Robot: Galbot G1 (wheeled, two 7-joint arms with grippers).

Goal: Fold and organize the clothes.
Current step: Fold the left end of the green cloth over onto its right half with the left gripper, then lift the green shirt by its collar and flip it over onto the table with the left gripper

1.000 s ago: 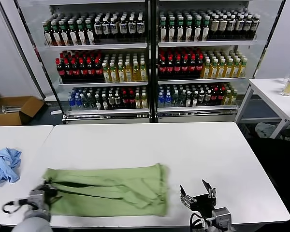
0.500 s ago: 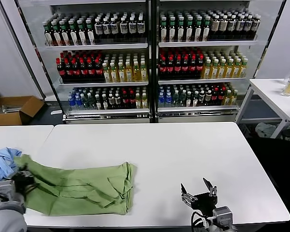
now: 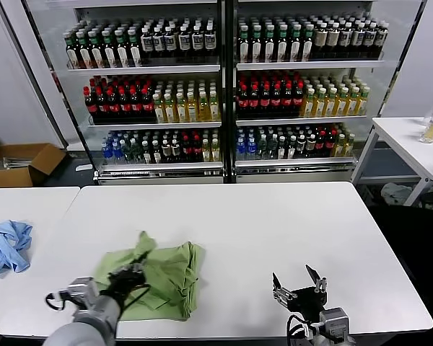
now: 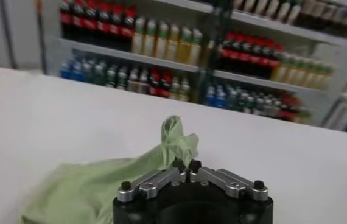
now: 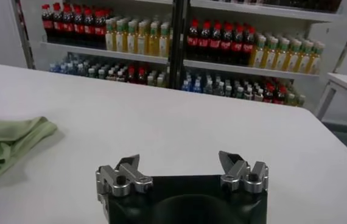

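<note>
A: Nearest us, our left gripper (image 3: pixel 133 275) moves raised over the front left part of the white table (image 3: pixel 289 223). Jaws pinched tight on a fold of the light green soft-fabric polo shirt (image 3: pixel 162 277). The left wrist view shows the fingertips (image 4: pixel 185 165) meeting, with a peak of cloth standing up just beyond them.

B: Noted. Right gripper (image 3: pixel 297 288) is idle at the front edge, to the right and apart from the shirt, fingers spread wide, holding nothing.

A: The shirt lies bunched on the front left of the table, layers doubled over one another, right edge rumpled. No buttons or chest print in sight.

B: Risks, as we judge them. The pinch takes only a small tuft, so a pull across the table may slip it free or drag one layer while the rest stays behind.

A: Then the fold skews. The stacked layers may also slide apart, since nothing pins the far side; our right claw is not on the cloth.

B: Farther left, a crumpled light blue cloth (image 3: pixel 6 245) lies on the neighbouring table. A wide leftward sweep could carry the shirt onto it.

A: Beyond the table, glass-fronted coolers of bottles (image 3: pixel 224 94). Well apart; no concern.
</note>
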